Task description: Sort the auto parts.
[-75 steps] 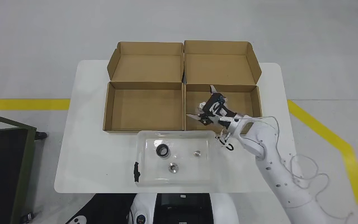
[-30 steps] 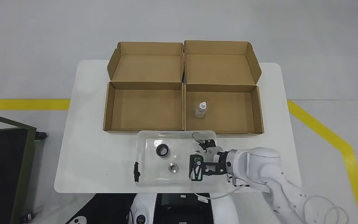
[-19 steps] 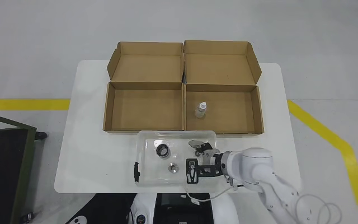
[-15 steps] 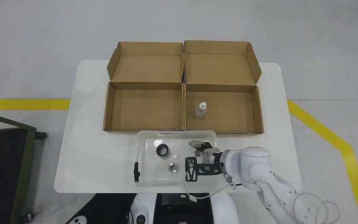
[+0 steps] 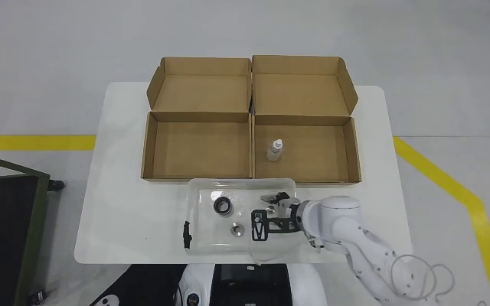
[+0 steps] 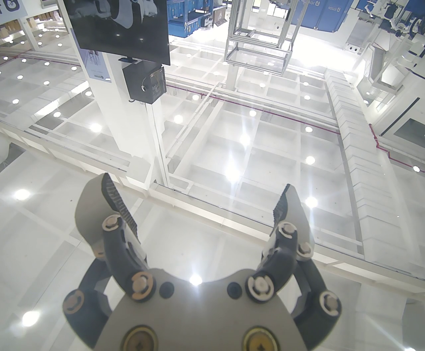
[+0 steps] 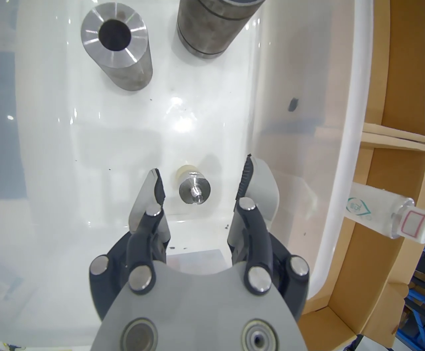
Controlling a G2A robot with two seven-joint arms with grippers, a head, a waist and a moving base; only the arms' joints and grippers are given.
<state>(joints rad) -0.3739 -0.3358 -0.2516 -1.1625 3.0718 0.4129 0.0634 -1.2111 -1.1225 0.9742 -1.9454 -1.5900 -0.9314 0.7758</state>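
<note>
Hanging inside the clear tub (image 7: pixel 345 166), the right gripper (image 7: pixel 202 186) is spread, with a small metal plug (image 7: pixel 195 191) between its fingers, untouched. A steel bushing (image 7: pixel 116 50) and a darker sleeve (image 7: pixel 215 23) stand farther ahead of its tips. The left gripper (image 6: pixel 196 206) is spread too, holding nothing.

My right gripper (image 5: pixel 262 216), jaws spread, hovers inside the clear tray (image 5: pixel 207 226) near a black ring (image 5: pixel 223 205) and a metal bushing (image 5: pixel 236 229); a small bottle (image 5: pixel 276 149) stands in the right cardboard box (image 5: pixel 321 149).
</note>
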